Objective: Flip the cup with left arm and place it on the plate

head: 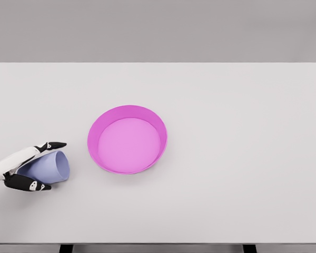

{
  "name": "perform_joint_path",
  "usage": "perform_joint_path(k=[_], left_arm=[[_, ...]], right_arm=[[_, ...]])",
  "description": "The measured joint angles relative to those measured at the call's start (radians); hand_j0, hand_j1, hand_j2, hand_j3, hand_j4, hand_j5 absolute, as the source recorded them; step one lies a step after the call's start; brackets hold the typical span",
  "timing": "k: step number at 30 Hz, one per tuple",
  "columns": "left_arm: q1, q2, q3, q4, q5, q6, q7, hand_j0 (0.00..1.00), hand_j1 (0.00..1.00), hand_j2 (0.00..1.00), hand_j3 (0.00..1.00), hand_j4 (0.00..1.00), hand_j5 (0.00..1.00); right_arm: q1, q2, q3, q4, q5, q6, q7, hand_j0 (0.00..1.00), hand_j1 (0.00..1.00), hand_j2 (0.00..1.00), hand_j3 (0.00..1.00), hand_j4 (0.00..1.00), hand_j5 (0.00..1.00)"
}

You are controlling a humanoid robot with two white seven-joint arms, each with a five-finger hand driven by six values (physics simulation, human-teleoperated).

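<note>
While the cup [51,167] lies on its side at the near left of the table [226,132], mouth toward the plate [127,139], the left hand [27,168] grasps it, fingers above and below the wall. Item: pale blue tapered cup, likely light, stiff, smooth, prone to slip. Best hold: around the wall near the base. Item: pink plate, just right of the cup, apart, nothing on it.

Cup [51,167] on table [242,158], left of plate [127,139].
</note>
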Motion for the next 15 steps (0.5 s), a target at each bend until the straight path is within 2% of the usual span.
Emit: perform_joint_path(k=[7, 11, 15], left_arm=[[0.003, -0.008, -0.001, 0.000, 0.000, 0.000, 0.000, 0.70, 0.70, 0.70, 0.70, 0.70, 0.70], [-0.003, -0.009, -0.001, 0.000, 0.000, -0.011, 0.001, 0.70, 0.70, 0.70, 0.70, 0.70, 0.70], [-0.006, -0.010, 0.001, -0.001, 0.005, -0.089, 0.026, 0.69, 0.69, 0.69, 0.69, 0.69, 0.69]], right_arm=[[0.000, 0.000, 0.000, 0.000, 0.000, 0.000, 0.000, 1.00, 1.00, 1.00, 1.00, 1.00, 1.00], [0.000, 0.000, 0.000, 0.000, 0.000, 0.000, 0.000, 1.00, 1.00, 1.00, 1.00, 1.00, 1.00], [0.000, 0.000, 0.000, 0.000, 0.000, 0.000, 0.000, 1.00, 1.00, 1.00, 1.00, 1.00, 1.00]])
